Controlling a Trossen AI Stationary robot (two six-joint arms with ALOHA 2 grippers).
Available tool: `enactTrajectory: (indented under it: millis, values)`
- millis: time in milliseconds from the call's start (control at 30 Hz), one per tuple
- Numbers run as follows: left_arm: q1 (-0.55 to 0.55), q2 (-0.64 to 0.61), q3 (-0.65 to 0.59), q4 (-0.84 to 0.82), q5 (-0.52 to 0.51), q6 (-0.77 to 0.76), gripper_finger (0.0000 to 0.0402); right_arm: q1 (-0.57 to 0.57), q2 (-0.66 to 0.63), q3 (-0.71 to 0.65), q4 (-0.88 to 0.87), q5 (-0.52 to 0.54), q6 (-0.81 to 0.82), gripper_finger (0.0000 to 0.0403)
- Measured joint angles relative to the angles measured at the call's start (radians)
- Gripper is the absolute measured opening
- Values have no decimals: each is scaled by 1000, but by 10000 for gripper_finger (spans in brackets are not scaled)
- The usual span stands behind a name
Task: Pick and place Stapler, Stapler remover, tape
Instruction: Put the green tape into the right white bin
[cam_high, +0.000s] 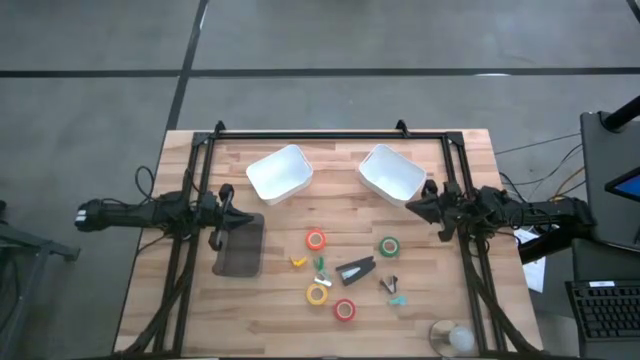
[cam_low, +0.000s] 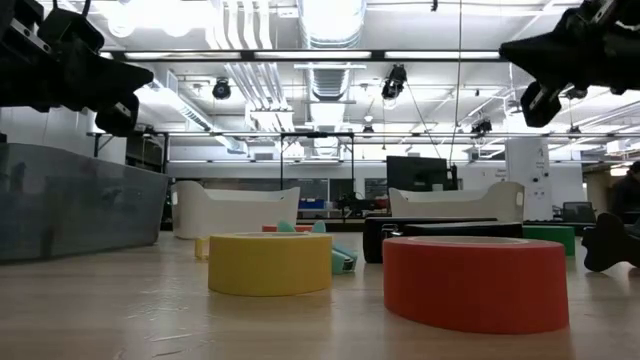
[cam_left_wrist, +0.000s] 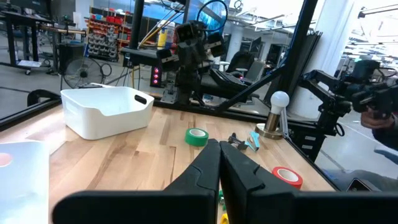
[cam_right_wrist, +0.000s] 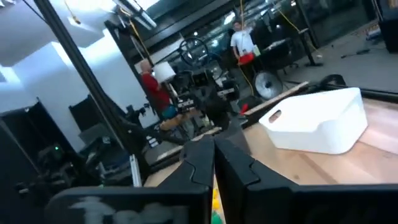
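The black wedge-shaped stapler (cam_high: 355, 269) lies flat at the middle of the table. Around it lie four tape rolls: orange (cam_high: 316, 239), green (cam_high: 388, 246), yellow (cam_high: 318, 294) and red (cam_high: 344, 310). Small claw-shaped stapler removers lie among them: yellow (cam_high: 298, 262), green (cam_high: 320, 264), dark (cam_high: 388, 284) and teal (cam_high: 399, 299). My left gripper (cam_high: 236, 212) hovers shut at the table's left side, above a dark bin. My right gripper (cam_high: 412, 205) hovers shut at the right, beside a white bin. In the low view, the yellow roll (cam_low: 270, 263) and red roll (cam_low: 476, 281) sit nearest.
Two white bins (cam_high: 279, 173) (cam_high: 392, 172) stand at the far side. A dark see-through bin (cam_high: 238, 247) sits at the left. A black frame (cam_high: 310, 135) runs round the table. A white ball on a stand (cam_high: 455, 338) is at the near right corner.
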Motion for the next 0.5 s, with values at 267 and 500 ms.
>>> enactTrajectory:
  millis: [267,500]
  values:
    - [0,0,0,-2,0,0,12,55,251,220,-464,58,95,83]
    - [0,0,0,-2,0,0,12,58,532,426,-773,62,181,135]
